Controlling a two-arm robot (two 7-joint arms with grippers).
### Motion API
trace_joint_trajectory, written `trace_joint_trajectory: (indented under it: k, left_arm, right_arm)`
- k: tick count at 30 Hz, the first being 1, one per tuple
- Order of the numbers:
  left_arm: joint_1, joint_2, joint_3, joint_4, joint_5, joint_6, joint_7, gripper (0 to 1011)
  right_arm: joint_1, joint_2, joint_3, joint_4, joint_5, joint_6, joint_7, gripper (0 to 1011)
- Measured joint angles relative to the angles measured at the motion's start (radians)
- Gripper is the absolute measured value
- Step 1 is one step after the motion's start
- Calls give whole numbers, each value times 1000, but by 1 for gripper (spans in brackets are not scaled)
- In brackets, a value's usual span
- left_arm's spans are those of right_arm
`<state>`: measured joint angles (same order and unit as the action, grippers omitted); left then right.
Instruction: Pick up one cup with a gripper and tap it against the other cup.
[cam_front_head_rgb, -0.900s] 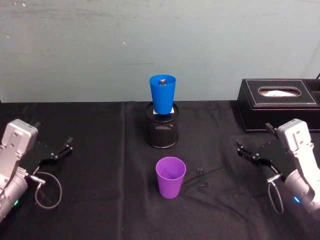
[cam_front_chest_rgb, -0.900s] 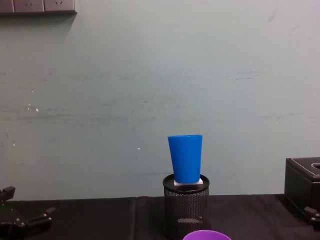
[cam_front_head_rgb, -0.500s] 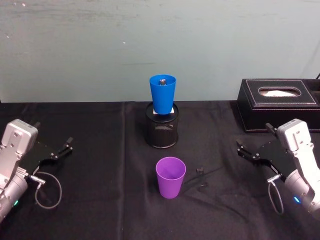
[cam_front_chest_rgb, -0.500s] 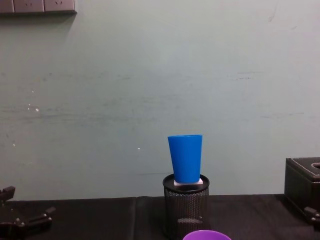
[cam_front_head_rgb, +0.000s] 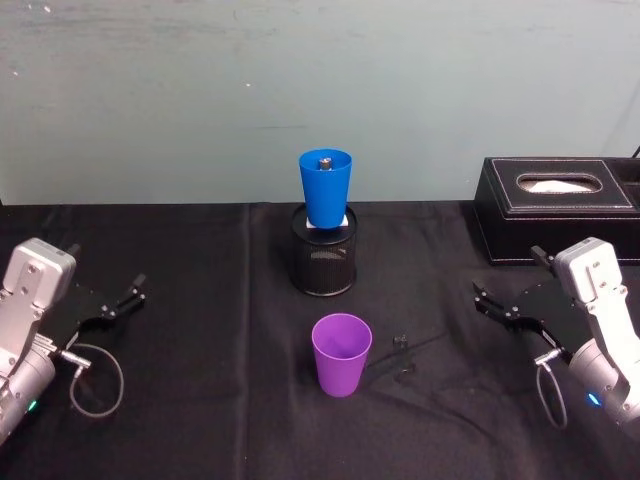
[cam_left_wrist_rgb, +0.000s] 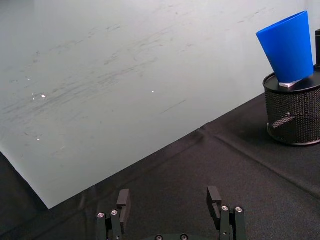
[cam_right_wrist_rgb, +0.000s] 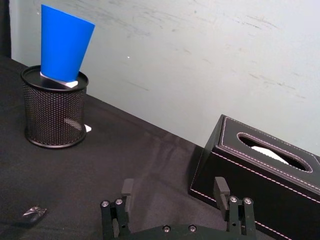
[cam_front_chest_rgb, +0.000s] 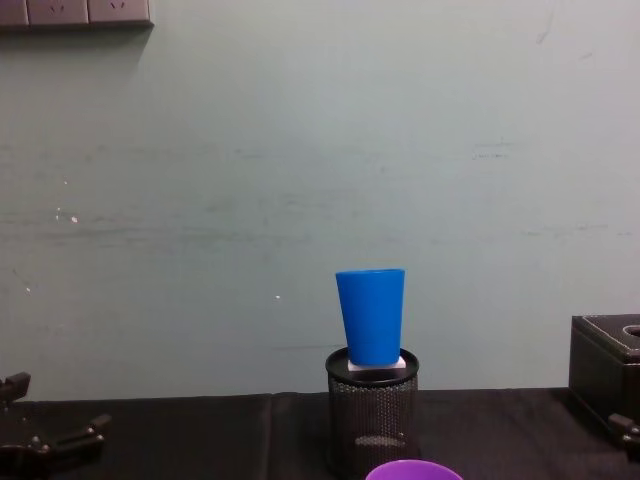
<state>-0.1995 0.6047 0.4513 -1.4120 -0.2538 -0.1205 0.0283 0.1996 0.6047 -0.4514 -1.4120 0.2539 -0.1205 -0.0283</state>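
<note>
The purple cup (cam_front_head_rgb: 341, 354) stands upright on the black cloth in the middle, and its rim (cam_front_chest_rgb: 413, 470) shows in the chest view. Behind it the blue cup (cam_front_head_rgb: 325, 187) (cam_front_chest_rgb: 371, 315) (cam_left_wrist_rgb: 288, 47) (cam_right_wrist_rgb: 64, 44) stands on a white block on top of a black mesh pen holder (cam_front_head_rgb: 323, 262). My left gripper (cam_front_head_rgb: 106, 266) (cam_left_wrist_rgb: 168, 197) rests far left, open and holding nothing. My right gripper (cam_front_head_rgb: 508, 271) (cam_right_wrist_rgb: 174, 186) rests far right, also open and holding nothing. Both are well away from the cups.
A black tissue box (cam_front_head_rgb: 555, 205) (cam_right_wrist_rgb: 260, 165) sits at the back right, close behind the right gripper. A small dark scrap (cam_front_head_rgb: 401, 341) lies just right of the purple cup. A pale wall closes the table's far edge.
</note>
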Motion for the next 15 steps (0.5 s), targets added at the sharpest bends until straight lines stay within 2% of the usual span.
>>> trace_joint_trajectory:
  k: [10, 15]
  left_arm:
    - [0, 0, 0, 0, 0, 0, 0, 1000]
    - [0, 0, 0, 0, 0, 0, 0, 1000]
  right_arm:
    - [0, 0, 1, 0, 0, -1, 1, 1002]
    - [-1, -2, 22, -38, -1, -42, 26, 1002]
